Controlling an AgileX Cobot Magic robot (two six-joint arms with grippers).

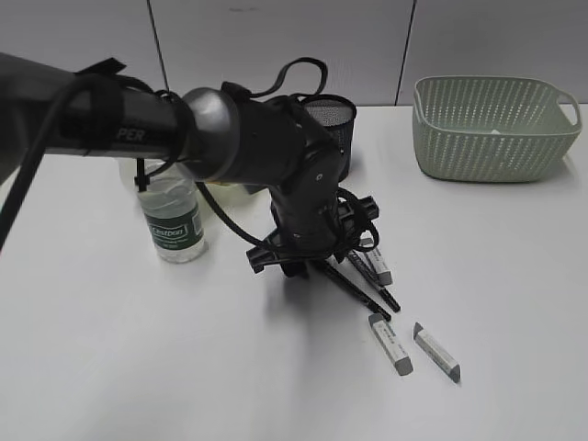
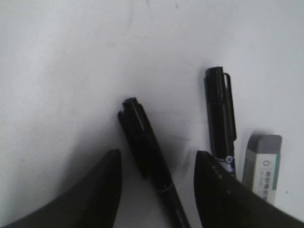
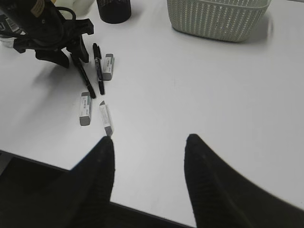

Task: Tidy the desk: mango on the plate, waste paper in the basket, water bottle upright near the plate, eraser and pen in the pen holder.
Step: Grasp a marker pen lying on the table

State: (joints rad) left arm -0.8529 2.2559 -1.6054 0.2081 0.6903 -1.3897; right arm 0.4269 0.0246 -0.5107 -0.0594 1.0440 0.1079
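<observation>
The left gripper [image 2: 156,190] fills the bottom of the left wrist view. Its two dark fingers [image 2: 102,190] stand apart, one on each side of a black pen [image 2: 145,152] lying flat on the white tabletop [image 2: 71,71]. The fingers are open around the barrel; contact with it cannot be confirmed.

A second black pen [image 2: 221,118] lies just beside the first, on the outside of one finger, and a grey-and-white eraser [image 2: 263,164] lies next to that. In the exterior view, two further erasers [image 1: 390,343] [image 1: 436,352] lie nearer the front edge.

Handling, as a judgement: the pen is light, rigid and smooth, and its round barrel is likely to roll or slip. Take hold across the barrel near mid-length, fingers square to its axis, so it does not pivot when lifted. Keep the outer finger clear of the neighbouring pen, which could be nudged or trapped. The erasers are light, slightly yielding blocks; grip them across the flat long sides.

The pen holder [image 1: 333,119] stands at the back of the tabletop, partly hidden by the left arm. The water bottle [image 1: 175,220] stands upright to the left. The basket [image 1: 494,129] sits at the far right.

The right gripper [image 3: 149,161] hangs over bare tabletop with fingers spread, holding nothing.
</observation>
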